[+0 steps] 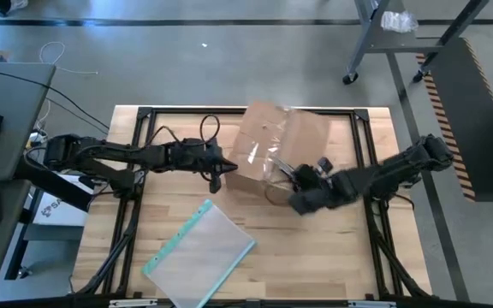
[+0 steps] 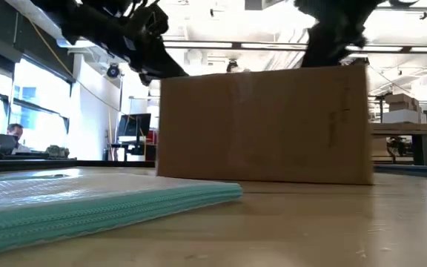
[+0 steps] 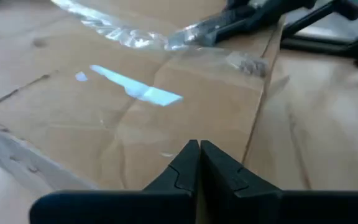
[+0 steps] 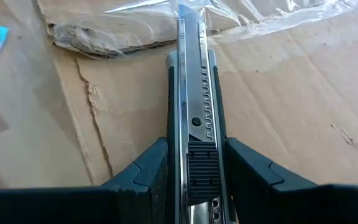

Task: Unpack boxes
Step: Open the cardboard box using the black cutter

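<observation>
We count 1 cardboard box at the table's far centre; 1 teal-edged pouch; 1 utility knife, clamped by the right gripper; left gripper fully closed, empty, beside the box; no legible writing.

We see bright ceiling strips flare above the cardboard box in the low view; glare streaks the clear tape on it, and the table nearest the camera blurs.
</observation>
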Controlling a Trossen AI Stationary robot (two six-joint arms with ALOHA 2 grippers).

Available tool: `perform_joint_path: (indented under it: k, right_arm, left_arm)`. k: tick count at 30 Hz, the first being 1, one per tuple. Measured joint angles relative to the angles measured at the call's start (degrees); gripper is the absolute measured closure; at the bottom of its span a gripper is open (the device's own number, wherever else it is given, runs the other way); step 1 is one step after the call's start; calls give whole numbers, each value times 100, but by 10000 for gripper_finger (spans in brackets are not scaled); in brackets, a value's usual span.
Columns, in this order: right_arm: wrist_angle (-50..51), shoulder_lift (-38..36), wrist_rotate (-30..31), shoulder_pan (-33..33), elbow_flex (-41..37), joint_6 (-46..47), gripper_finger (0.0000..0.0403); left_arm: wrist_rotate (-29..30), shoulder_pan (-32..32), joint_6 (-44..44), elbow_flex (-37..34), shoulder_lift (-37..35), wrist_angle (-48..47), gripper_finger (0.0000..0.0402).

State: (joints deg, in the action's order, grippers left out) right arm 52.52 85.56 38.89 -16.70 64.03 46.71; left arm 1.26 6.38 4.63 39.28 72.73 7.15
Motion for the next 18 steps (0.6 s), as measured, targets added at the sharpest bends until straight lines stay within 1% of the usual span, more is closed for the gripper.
perform_joint_path:
  k: [2,5,7,9,11,14,16,18]
  right_arm:
    - [-367,3,-170,382,-4,-710,290]
    - [-1001,11,-331,878,-29,-1930,290]
    - [-1478,26,-541,1138,-37,-2748,290]
    - [-1803,30,-575,1286,-28,-3373,290]
    - [-1774,0,-397,1354,71,-3565,290]
    - [-1630,-202,39,1368,270,-3605,291]
    - [-1626,-413,416,1318,397,-3468,291]
    - [-1651,-655,732,1280,453,-3263,291]
  left_arm:
    - [258,-88,133,8,-116,-373,401]
    - [724,-288,286,11,-160,-682,401]
    - [950,-440,444,11,-125,-689,401]
    - [1042,-617,683,9,-83,-532,401]
    - [1031,-811,940,-2,-13,-228,401]
    - [972,-1113,1108,-20,207,595,401]
    - [963,-1231,957,-15,441,1474,401]
    - [891,-1235,754,122,650,2030,401]
